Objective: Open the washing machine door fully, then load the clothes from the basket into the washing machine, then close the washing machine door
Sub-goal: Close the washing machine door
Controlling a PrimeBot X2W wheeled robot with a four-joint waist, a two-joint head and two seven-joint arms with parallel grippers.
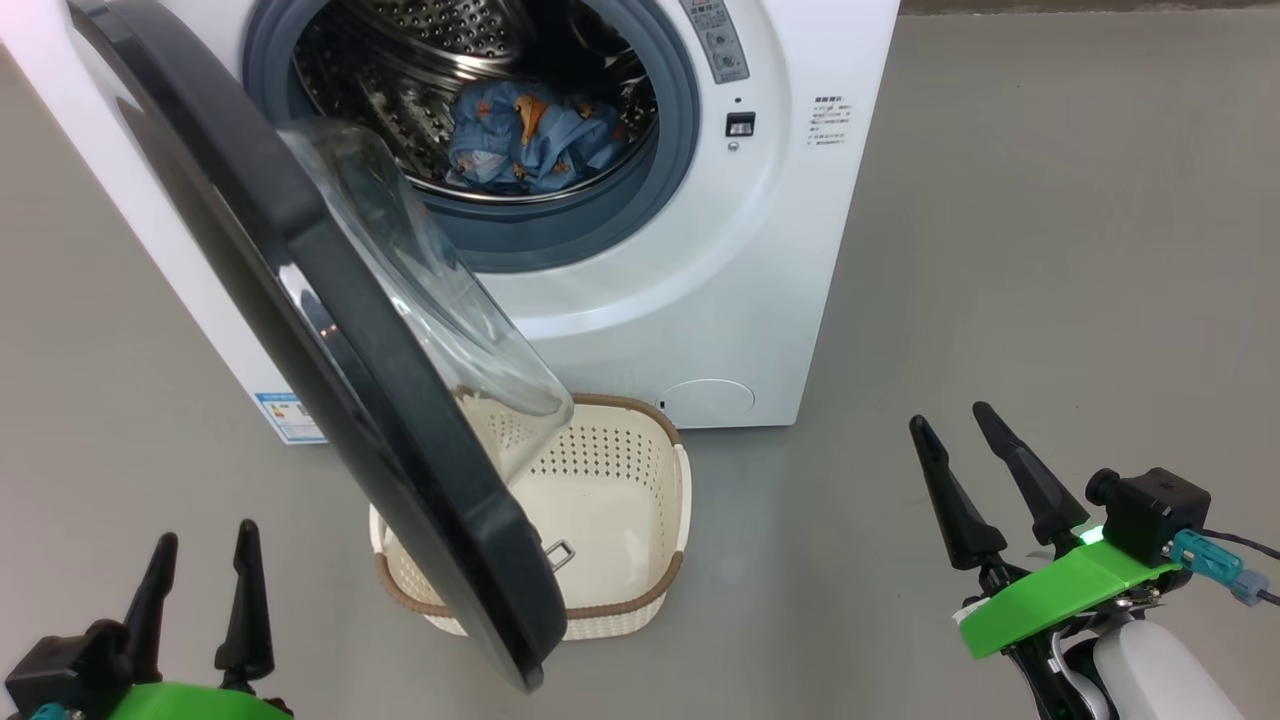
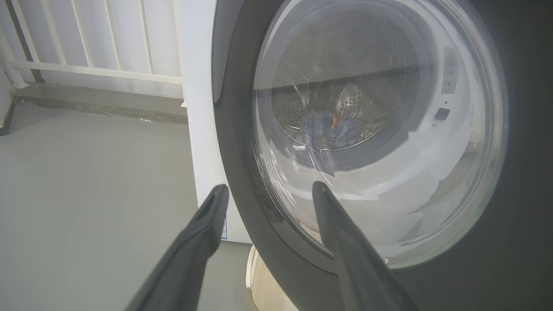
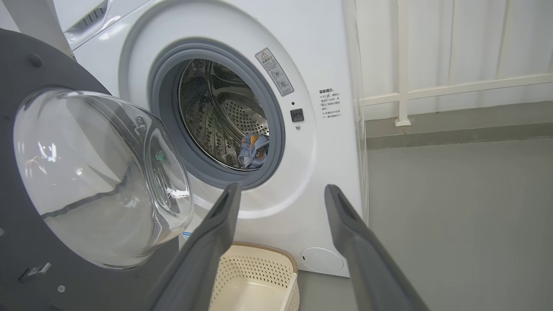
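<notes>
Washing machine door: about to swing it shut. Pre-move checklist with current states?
1. All visible clothes lie inside the drum, none over the gasket: ok.
2. The basket is empty: the visible inside is bare, but part is hidden behind the washing machine door: cannot tell.
3. The left gripper is open and holds nothing: ok.
4. The right gripper is open and holds nothing: ok.
5. The door's lower edge clears the basket rim on the swing: cannot tell.
</notes>
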